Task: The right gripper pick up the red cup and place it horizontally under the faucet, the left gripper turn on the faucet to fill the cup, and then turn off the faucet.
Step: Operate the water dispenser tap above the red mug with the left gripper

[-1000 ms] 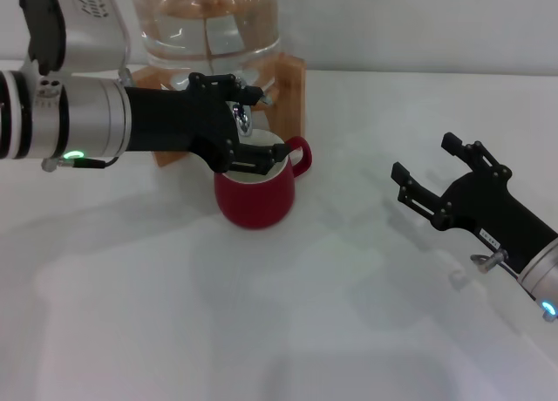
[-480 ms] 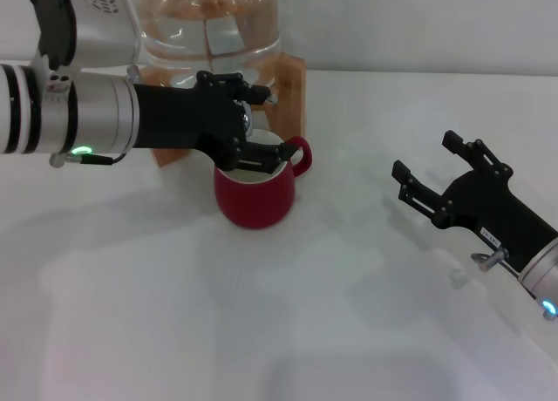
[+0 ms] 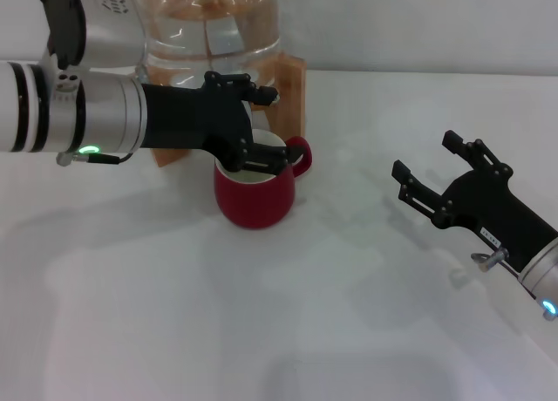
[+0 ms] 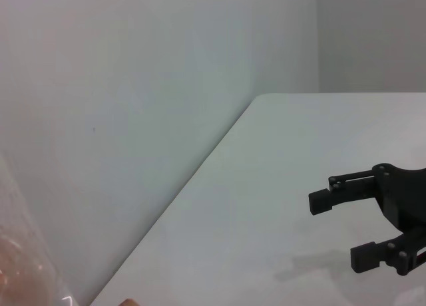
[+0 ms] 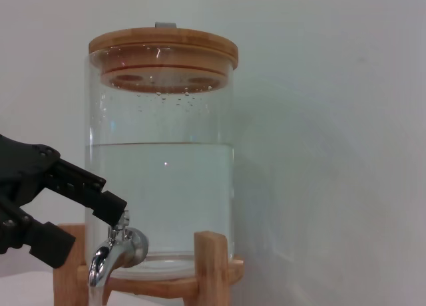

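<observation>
The red cup (image 3: 255, 198) stands upright on the white table in front of the wooden stand, its handle pointing right. My left gripper (image 3: 272, 127) reaches in from the left just above the cup's rim, open, and hides the faucet in the head view. In the right wrist view the chrome faucet (image 5: 118, 251) shows on the glass jar (image 5: 162, 166). The left gripper (image 5: 86, 224) has its upper finger (image 5: 100, 198) against the faucet's lever top, and a thin stream seems to leave the spout. My right gripper (image 3: 426, 155) hovers open and empty, far right of the cup.
The wooden stand (image 3: 292, 91) carries the water jar at the back of the table. A wall runs behind it. The left wrist view shows the edge of the jar and the right gripper (image 4: 341, 229) over the bare white table (image 4: 279, 186).
My left gripper has slid a little to the right over the cup, and the faucet that showed between its fingers is now covered. The right arm and the cup have not moved.
</observation>
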Robot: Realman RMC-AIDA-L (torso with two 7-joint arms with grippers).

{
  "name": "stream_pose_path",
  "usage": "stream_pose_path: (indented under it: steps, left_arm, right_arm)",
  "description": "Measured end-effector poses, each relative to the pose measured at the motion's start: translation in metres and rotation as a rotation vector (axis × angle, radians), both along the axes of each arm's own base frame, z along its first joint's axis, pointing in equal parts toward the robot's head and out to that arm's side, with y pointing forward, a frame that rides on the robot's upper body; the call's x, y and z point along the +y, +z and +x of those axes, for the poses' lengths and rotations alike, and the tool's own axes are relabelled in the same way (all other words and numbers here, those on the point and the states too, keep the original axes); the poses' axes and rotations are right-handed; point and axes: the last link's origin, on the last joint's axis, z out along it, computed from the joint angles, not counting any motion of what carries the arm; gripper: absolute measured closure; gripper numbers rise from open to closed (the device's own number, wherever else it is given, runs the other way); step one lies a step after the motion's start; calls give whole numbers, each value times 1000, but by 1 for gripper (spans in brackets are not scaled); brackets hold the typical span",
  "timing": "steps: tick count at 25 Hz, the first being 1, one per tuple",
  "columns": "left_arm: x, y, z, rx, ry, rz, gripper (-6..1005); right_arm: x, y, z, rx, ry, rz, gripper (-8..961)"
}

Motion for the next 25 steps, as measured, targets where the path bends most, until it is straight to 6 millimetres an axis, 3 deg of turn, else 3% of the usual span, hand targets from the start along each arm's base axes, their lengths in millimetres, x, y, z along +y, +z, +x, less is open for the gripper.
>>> stream_pose_path:
  steps: [25]
  left_arm:
    - [2,-4,2,8,-8,18,142]
  right_arm:
    - [0,0,0,4,1,0,83]
